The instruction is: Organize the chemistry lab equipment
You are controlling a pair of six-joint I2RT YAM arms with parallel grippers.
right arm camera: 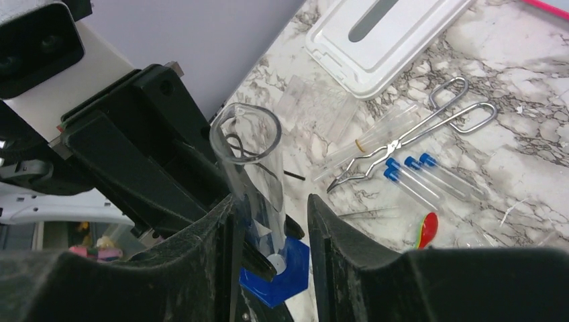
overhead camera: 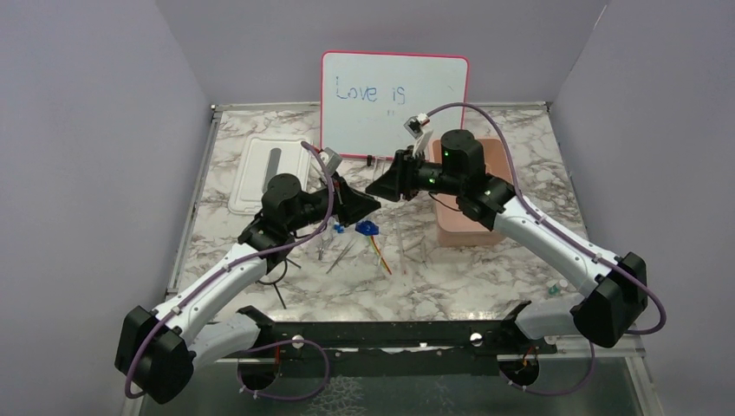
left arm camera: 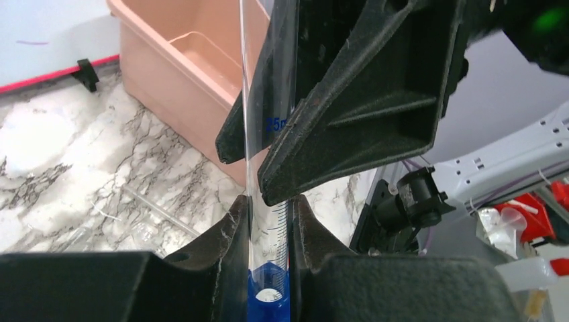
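So — cylinder [right arm camera: 249, 168] in left gripper [left arm camera: 268, 208]

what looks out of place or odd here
Mainly the cylinder: both grippers meet on it at mid-table, the left gripper shut on it, the right gripper loosely straddling it. Nearby, tubes, tongs and a stick lie loose. Nothing looks spilled or broken.
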